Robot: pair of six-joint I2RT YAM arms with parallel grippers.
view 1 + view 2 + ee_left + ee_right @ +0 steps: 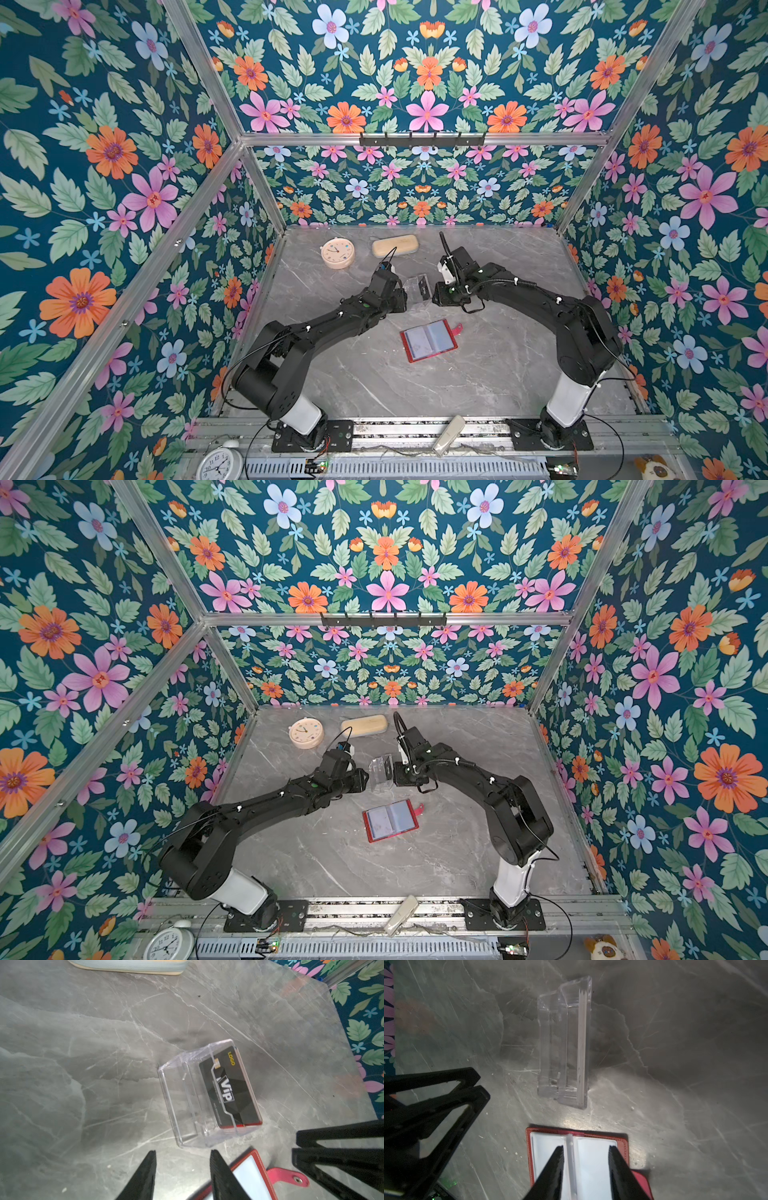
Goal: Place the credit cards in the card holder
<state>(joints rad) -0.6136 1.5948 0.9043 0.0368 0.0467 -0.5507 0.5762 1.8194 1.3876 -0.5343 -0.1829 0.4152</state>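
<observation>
A clear acrylic card holder [417,289] [380,771] stands mid-table between my two grippers. A dark credit card [230,1088] with a white "VIP" mark leans in its back slot, and a red edge [239,1125] of another card shows under it. In the right wrist view the holder [550,1043] is seen from above, with the thin edges of several cards [582,1043]. My left gripper [183,1153] [406,298] is open and empty, just short of the holder. My right gripper [586,1147] [434,296] is open and empty on the holder's other side.
An open red wallet [428,340] [591,1157] with clear sleeves lies nearer the front. A round cream clock [337,252] and a beige case [394,245] sit at the back. A white alarm clock [218,463] and a pale object [449,434] lie by the front rail.
</observation>
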